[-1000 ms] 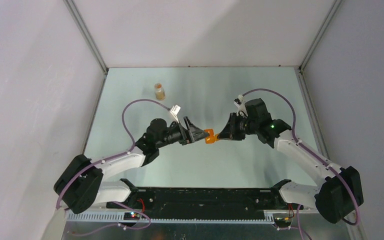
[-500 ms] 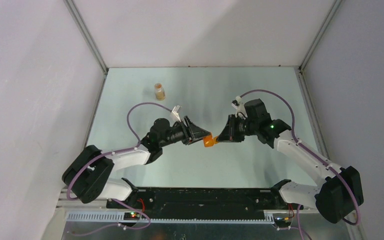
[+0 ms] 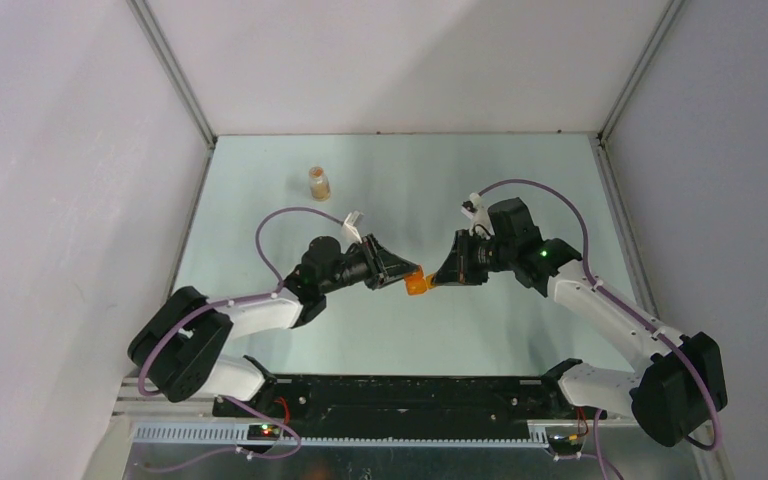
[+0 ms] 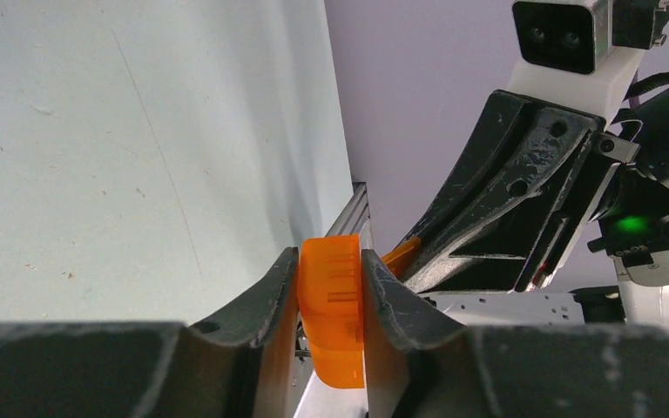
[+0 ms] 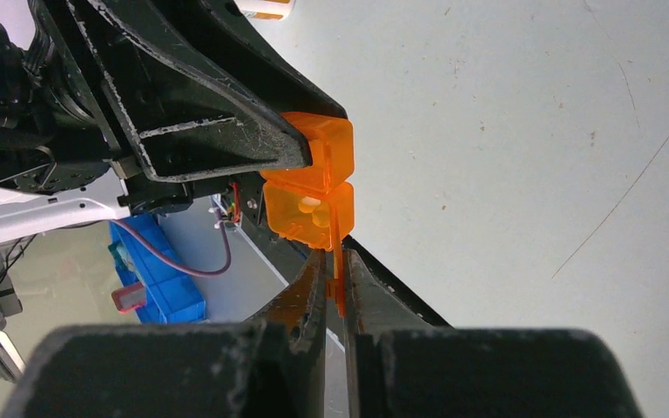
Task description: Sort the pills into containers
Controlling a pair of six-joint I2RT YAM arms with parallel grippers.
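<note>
Left gripper (image 4: 331, 270): jaws, wide apart a second ago, now clamp the orange pill box (image 3: 417, 284), one finger against each side.
Orange pill box: now sits slightly lower and further left in the top view.
Left arm (image 3: 255, 318): elbow block (image 3: 182, 342) now lies further right and further up in the top view.
Left cable (image 3: 278, 222): loop now lies further right.

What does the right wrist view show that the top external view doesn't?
Only the right wrist: what looks like a white pill inside the open orange pill box, and the right gripper pinching its lid flap. Only the top external: the small bottle standing whole on the table, far left. Both: the box held between left gripper and right.
</note>
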